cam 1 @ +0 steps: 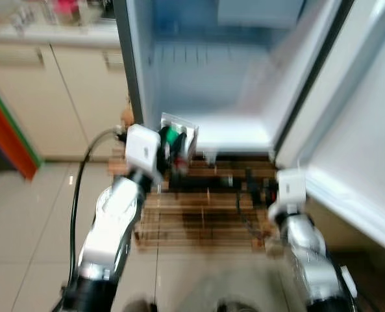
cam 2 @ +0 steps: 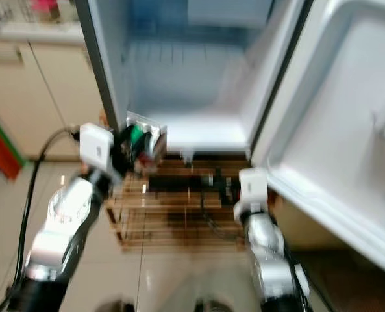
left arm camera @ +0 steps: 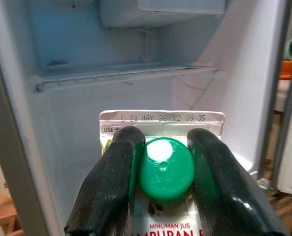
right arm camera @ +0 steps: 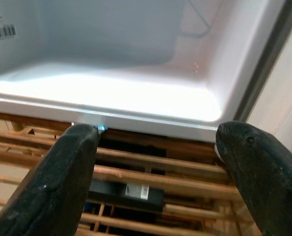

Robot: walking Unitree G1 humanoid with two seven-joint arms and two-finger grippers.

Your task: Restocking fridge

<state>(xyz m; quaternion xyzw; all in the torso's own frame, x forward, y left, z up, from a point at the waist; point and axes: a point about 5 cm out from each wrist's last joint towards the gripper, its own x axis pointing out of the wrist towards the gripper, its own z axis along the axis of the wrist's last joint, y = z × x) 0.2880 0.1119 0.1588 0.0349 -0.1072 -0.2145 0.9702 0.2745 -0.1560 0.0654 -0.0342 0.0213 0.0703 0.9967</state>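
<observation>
At the open fridge's front edge, the left gripper clamps a juice carton by its green cap, stamped "20 MAY 26"; right gripper spread empty over a wooden pallet

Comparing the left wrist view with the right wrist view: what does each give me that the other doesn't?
Left wrist view: the left gripper shut on a white juice carton with a green round cap and a printed date, plus a wire shelf and the freezer box above.

Right wrist view: the right gripper open, holding nothing, over a slatted wooden pallet under the fridge, with a black box in it.

Both: the white fridge interior.
</observation>
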